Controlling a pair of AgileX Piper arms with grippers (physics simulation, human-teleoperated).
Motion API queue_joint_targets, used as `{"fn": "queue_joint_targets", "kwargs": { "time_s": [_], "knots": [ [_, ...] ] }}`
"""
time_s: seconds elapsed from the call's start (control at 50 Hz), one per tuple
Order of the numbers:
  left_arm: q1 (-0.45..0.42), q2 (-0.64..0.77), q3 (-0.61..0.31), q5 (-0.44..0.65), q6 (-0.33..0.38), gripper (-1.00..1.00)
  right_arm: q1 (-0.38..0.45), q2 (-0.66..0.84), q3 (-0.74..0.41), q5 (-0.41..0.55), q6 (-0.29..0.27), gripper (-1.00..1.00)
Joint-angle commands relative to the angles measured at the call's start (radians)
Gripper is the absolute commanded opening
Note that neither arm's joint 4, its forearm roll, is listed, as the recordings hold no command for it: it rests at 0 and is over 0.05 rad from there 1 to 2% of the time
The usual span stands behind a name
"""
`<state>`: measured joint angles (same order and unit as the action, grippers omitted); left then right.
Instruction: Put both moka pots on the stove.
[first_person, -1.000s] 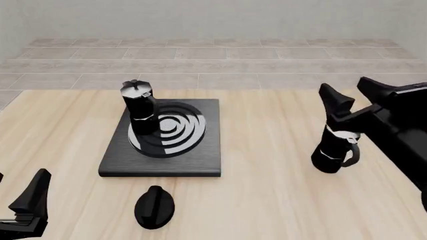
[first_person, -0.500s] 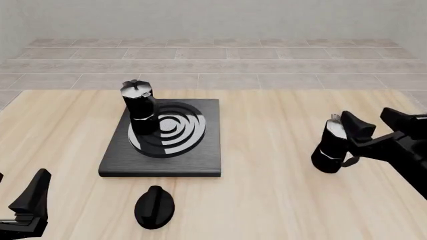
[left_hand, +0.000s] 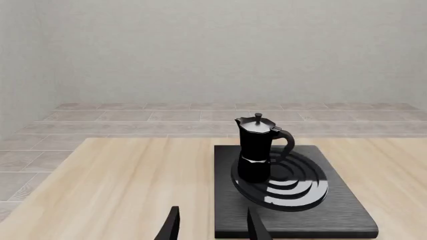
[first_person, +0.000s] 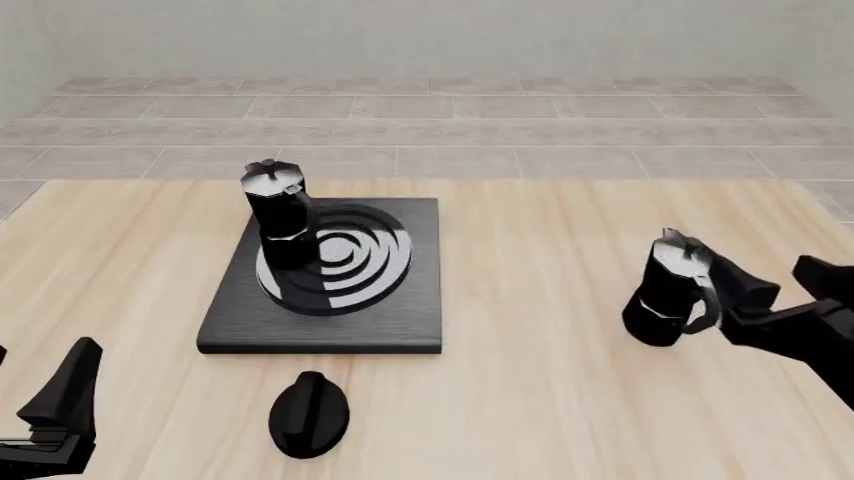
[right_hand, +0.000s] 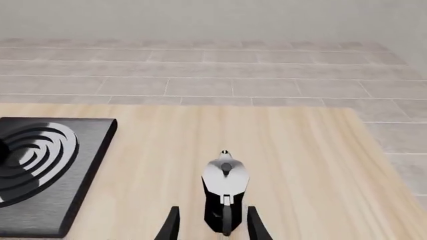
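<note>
Black pot stands upright on the tabletop, straight ahead between the right pincer fingers; pincer wide, handle facing it.

The right gripper reaches in low from the right edge of the front view, arm sloping down toward the table, fingers pointing left. Its jaws stand apart; in the right wrist view the two fingertips flank a gap. The left gripper sits at the lower left corner, one dark finger pointing up. The left wrist view shows its fingertips spread, nothing between them.
</note>
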<state>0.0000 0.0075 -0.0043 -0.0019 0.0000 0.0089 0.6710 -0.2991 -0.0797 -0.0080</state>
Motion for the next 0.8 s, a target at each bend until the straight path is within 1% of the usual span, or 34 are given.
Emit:
{"fn": "queue_joint_targets", "kwargs": {
  "time_s": [0.02, 0.04, 0.14, 0.26, 0.28, 0.32, 0.42, 0.44, 0.48, 0.5, 0.56, 0.58, 0.64, 0.7, 0.8],
  "knots": [
    [0.000, 0.000, 0.000, 0.000, 0.000, 1.00, -0.038, -0.020, 0.024, 0.016, 0.002, 1.00],
    [0.000, 0.000, 0.000, 0.000, 0.000, 1.00, -0.050, 0.000, 0.031, 0.010, 0.016, 1.00],
    [0.000, 0.000, 0.000, 0.000, 0.000, 1.00, -0.061, -0.006, 0.027, 0.011, 0.012, 1.00],
    [0.000, 0.000, 0.000, 0.000, 0.000, 1.00, -0.062, 0.031, 0.035, -0.026, 0.016, 1.00],
    [0.000, 0.000, 0.000, 0.000, 0.000, 1.00, -0.055, 0.056, 0.033, -0.039, 0.028, 1.00],
    [0.000, 0.000, 0.000, 0.000, 0.000, 1.00, -0.059, 0.078, 0.036, -0.058, 0.032, 1.00],
    [0.000, 0.000, 0.000, 0.000, 0.000, 1.00, -0.063, 0.102, 0.024, -0.073, 0.030, 1.00],
    [0.000, 0.000, 0.000, 0.000, 0.000, 1.00, -0.066, 0.118, 0.020, -0.076, 0.038, 1.00],
    [0.000, 0.000, 0.000, 0.000, 0.000, 1.00, -0.068, 0.130, 0.021, -0.092, 0.029, 1.00],
    [0.000, 0.000, 0.000, 0.000, 0.000, 1.00, -0.072, 0.155, 0.023, -0.109, 0.035, 1.00],
    [0.000, 0.000, 0.000, 0.000, 0.000, 1.00, -0.071, 0.174, 0.027, -0.132, 0.032, 1.00],
    [0.000, 0.000, 0.000, 0.000, 0.000, 1.00, -0.073, 0.202, 0.033, -0.151, 0.040, 1.00],
    [0.000, 0.000, 0.000, 0.000, 0.000, 1.00, -0.071, 0.209, 0.036, -0.161, 0.038, 1.00],
    [0.000, 0.000, 0.000, 0.000, 0.000, 1.00, -0.073, 0.241, 0.043, -0.191, 0.035, 1.00],
    [0.000, 0.000, 0.000, 0.000, 0.000, 1.00, -0.073, 0.254, 0.047, -0.206, 0.029, 1.00]
  ]
}}
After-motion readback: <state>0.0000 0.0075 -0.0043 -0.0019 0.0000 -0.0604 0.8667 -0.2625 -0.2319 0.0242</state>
